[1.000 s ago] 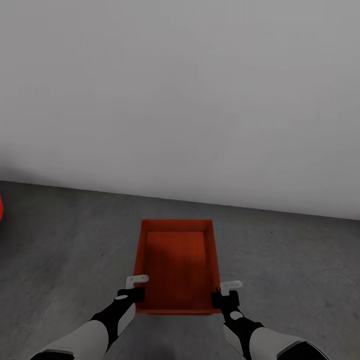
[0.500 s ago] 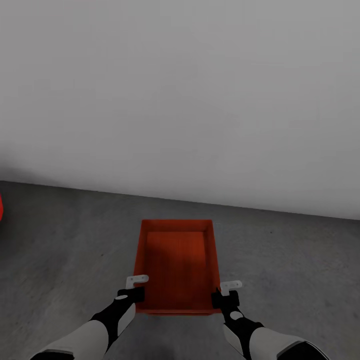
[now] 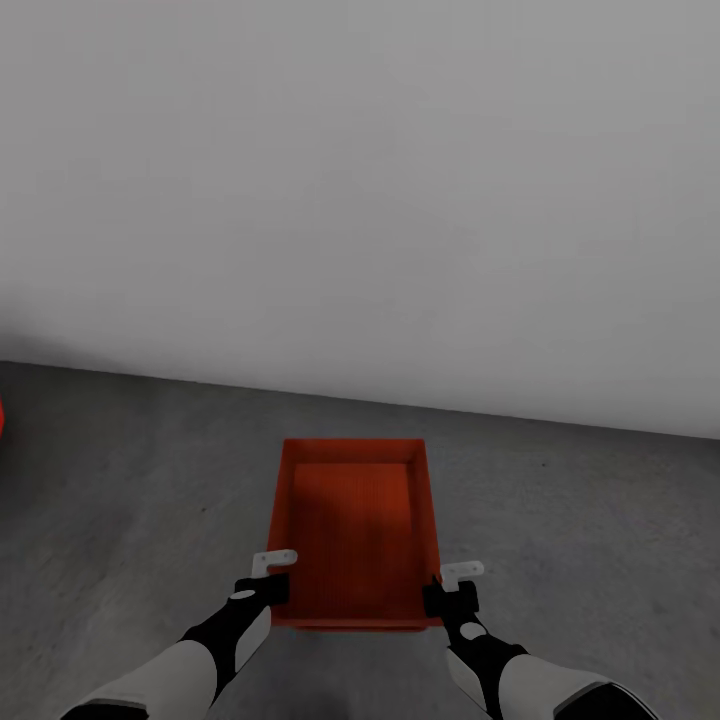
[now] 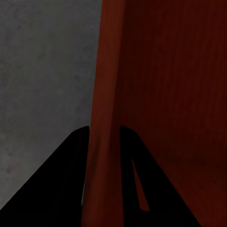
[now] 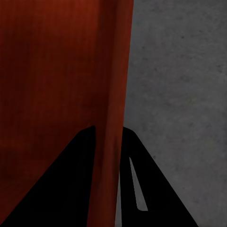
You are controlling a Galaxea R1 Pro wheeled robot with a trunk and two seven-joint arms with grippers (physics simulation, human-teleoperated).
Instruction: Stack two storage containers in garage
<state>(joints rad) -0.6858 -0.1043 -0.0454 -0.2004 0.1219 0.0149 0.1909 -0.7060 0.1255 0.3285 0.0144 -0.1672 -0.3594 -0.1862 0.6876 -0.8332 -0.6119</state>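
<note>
- Storage container [image 3: 354,530] in the garage, over the concrete floor [image 3: 600,520] near the wall [image 3: 360,200]; whether it rests there cannot be told.
- Left tool [image 3: 272,572] and right tool [image 3: 452,584] each clamp a side wall between their fingers.
- Risk: uneven release could tip or skew it, spoiling the stack.

Orange-red storage container [image 3: 353,530], lidless, empty, upright, over grey concrete floor [image 3: 600,520]; near white wall

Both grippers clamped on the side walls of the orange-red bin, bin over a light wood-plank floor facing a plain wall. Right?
Not quite: the floor is dark grey mottled concrete, not wood plank, as the head view shows. The rest holds: the left gripper and right gripper each straddle a side wall of the orange-red bin, facing the plain wall.
</note>
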